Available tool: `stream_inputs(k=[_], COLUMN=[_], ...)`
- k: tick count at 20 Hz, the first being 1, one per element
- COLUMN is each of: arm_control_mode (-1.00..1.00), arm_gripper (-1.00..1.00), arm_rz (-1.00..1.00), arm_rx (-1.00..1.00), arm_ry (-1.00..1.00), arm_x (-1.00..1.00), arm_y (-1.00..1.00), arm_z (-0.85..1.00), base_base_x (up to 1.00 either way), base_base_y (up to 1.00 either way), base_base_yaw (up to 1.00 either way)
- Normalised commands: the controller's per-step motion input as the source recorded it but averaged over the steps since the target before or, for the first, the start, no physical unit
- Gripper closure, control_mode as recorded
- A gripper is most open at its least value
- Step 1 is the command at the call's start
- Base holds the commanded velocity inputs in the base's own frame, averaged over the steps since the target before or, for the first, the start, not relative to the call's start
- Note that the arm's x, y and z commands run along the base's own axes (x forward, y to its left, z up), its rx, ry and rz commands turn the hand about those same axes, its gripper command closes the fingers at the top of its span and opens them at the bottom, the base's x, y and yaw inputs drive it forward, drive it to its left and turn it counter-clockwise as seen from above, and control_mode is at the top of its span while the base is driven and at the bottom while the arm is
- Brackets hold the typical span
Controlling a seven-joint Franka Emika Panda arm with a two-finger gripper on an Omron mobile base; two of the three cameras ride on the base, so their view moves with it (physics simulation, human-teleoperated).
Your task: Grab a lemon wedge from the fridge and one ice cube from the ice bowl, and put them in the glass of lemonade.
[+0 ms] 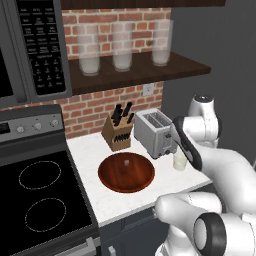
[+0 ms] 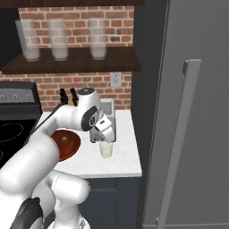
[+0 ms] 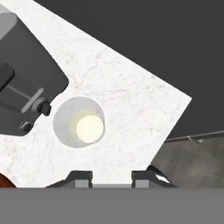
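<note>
From the right base view you have the clearest look at the two-finger gripper (image 2: 101, 139): it hangs just above the small short clear glass of pale yellowish-white lemonade (image 2: 106, 150), which stands on the white marble counter (image 2: 123, 162) near its right end. The tall dark grey fridge (image 2: 201, 53) fills the right side there, door closed, with its long pale grey vertical bar handle (image 2: 179, 138).

The left base view gives you what that side hides: the whole wide, shallow, reddish-brown wooden ice bowl (image 1: 126, 172) with one small pale ice cube (image 1: 126, 162) near its middle, the silver toaster (image 1: 154, 133) behind it, and the wooden knife block (image 1: 117, 131) beside the toaster. The glass (image 1: 180, 161) is almost fully in view there.

The hand view looks straight down into the glass (image 3: 79, 122), which sits above and left of the dark fingertips (image 3: 81, 177), beside the toaster's lever end (image 3: 26, 92). The jaws stand narrow, with a small gap between them. You can tell from this view that nothing sits between them.
</note>
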Motion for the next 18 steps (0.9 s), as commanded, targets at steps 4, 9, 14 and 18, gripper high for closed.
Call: stream_inputs(k=[4, 9, 14, 18], arm_control_mode=[-1.00, -1.00, -1.00, -1.00], arm_gripper=[1.00, 1.00, 1.00, 1.00], arm_rz=[-0.03, -0.02, 0.00, 0.00], arm_rx=[0.00, 0.00, 0.00, 0.00], arm_ry=[0.00, 0.00, 0.00, 0.00], arm_x=[0.32, 0.26, 0.19, 0.16], arm_y=[0.00, 0.00, 0.00, -0.02], arm_z=[-0.11, -0.17, -0.27, -0.21], base_base_x=[0.00, 0.00, 0.00, 0.00], base_base_y=[0.00, 0.00, 0.00, 0.00], base_base_yaw=[0.00, 0.00, 0.00, 0.00])
